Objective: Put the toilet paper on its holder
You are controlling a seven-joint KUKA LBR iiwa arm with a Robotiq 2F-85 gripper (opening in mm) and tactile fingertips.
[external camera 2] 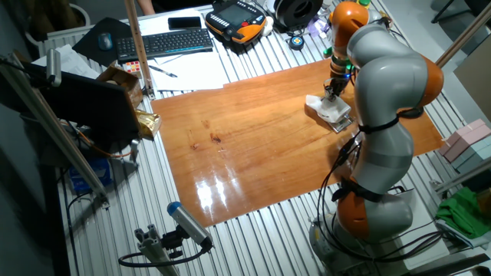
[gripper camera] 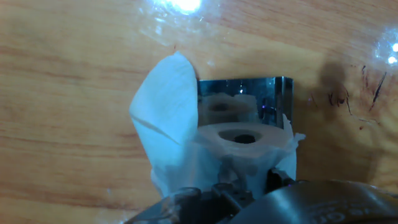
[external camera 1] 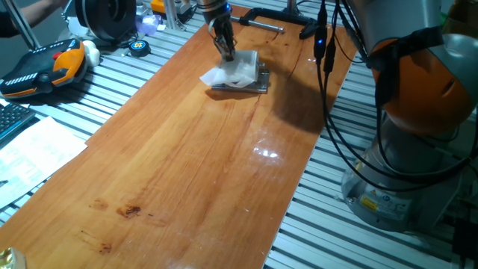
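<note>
The toilet paper (external camera 1: pixel 237 69) (external camera 2: pixel 322 105) is a small white roll at the far end of the wooden board. In the hand view its open core faces me (gripper camera: pixel 245 140), and a loose sheet (gripper camera: pixel 165 118) trails off to the left. It rests against the holder (external camera 1: pixel 261 81) (external camera 2: pixel 341 121), a shiny grey metal plate (gripper camera: pixel 273 90) that mirrors the roll. My gripper (external camera 1: pixel 226 52) (external camera 2: pixel 331 90) (gripper camera: pixel 230 186) comes down from above with its fingers closing on the roll. The holder's bar is hidden by the roll.
A long black clamp (external camera 1: pixel 261 19) lies just beyond the holder. My own cables (external camera 1: pixel 328 75) and base (external camera 1: pixel 403 187) stand to the right. An orange teach pendant (external camera 1: pixel 41 67), printed papers (external camera 1: pixel 37 149) and a keyboard (external camera 2: pixel 165 42) sit off the board's left side.
</note>
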